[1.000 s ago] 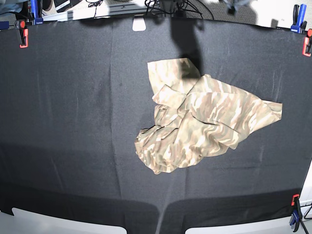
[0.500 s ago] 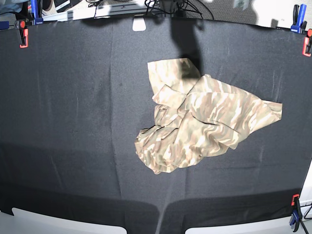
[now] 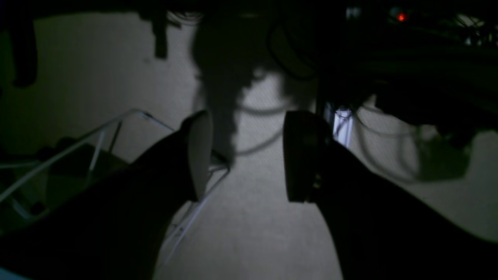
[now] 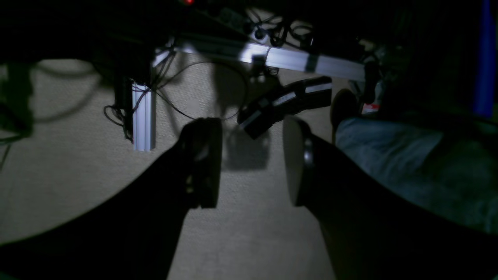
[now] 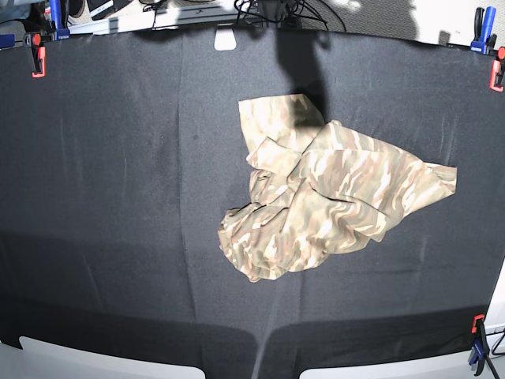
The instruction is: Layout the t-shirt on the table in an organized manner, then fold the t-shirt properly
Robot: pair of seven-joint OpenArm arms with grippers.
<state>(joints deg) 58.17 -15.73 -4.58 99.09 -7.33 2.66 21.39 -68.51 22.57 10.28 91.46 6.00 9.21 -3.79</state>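
The t-shirt (image 5: 323, 189) lies crumpled in a camouflage heap on the black table (image 5: 118, 197), right of centre, with one corner stretched to the right. A dark shadow falls on its far edge. Neither arm shows in the base view. In the left wrist view my left gripper (image 3: 247, 155) is open over pale carpet, with nothing between its fingers (image 3: 198, 155). My right gripper (image 4: 251, 161) is also open and empty in the right wrist view, above the same kind of floor. The shirt appears in neither wrist view.
Red and blue clamps (image 5: 36, 55) (image 5: 495, 69) (image 5: 476, 339) grip the table's edges. A white tab (image 5: 226, 38) sits at the far edge. Below the right wrist are an aluminium bar (image 4: 272, 56), cables and a jeans-clad leg (image 4: 389, 155). A white wire frame (image 3: 97, 132) lies below the left wrist.
A blurred shape at the top right edge of the base view has slid out of frame. The t-shirt has not moved.
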